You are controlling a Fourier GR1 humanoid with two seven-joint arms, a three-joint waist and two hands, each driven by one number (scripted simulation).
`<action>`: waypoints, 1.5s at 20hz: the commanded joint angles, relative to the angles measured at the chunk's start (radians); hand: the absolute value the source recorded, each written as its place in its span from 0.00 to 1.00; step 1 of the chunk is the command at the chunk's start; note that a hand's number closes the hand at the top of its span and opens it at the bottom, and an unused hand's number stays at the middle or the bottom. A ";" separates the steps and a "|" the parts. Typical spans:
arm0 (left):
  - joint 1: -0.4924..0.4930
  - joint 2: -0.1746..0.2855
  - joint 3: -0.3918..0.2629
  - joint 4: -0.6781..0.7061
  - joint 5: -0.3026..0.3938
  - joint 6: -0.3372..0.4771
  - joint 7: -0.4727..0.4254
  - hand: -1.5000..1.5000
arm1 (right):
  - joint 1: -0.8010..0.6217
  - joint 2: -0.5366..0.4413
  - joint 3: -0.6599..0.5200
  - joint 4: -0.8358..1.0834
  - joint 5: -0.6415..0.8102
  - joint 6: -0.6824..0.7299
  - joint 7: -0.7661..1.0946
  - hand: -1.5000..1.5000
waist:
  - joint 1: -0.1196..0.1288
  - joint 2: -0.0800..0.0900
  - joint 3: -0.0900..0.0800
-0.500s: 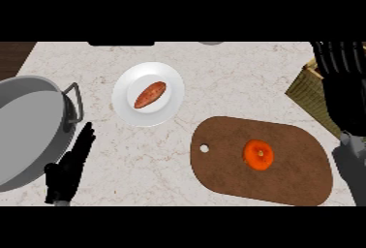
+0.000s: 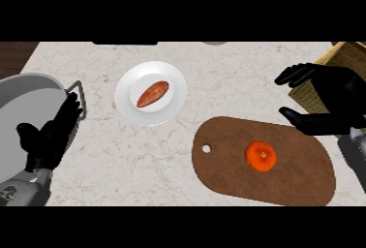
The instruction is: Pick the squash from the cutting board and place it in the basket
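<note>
A round orange squash (image 2: 261, 155) lies on the brown cutting board (image 2: 300, 181) at the lower right. My right hand (image 2: 330, 102) hovers above the board's far right end, open, thumb stretched toward the squash and apart from it. Behind that hand, a woven basket (image 2: 334, 57) shows at the right edge, partly hidden. My left hand (image 2: 52, 133) rests open at the left, fingers up, over the pot's rim.
A white plate (image 2: 151, 93) holding an orange-brown sweet potato (image 2: 152, 94) sits left of centre. A large grey pot (image 2: 25, 104) with a wire handle (image 2: 80, 99) fills the left edge. The marble counter's far edge runs along the top.
My right hand has moved left and down from the right edge toward the cutting board, showing more of its palm and thumb. The left hand has moved up and left over the pot's rim; the squash has stayed put.
</note>
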 commanded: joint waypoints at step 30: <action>-0.075 -0.019 0.083 0.062 -0.005 -0.058 0.093 0.50 | -0.309 -0.275 0.033 -0.377 0.085 0.441 1.249 0.00 | -0.035 -0.016 -0.003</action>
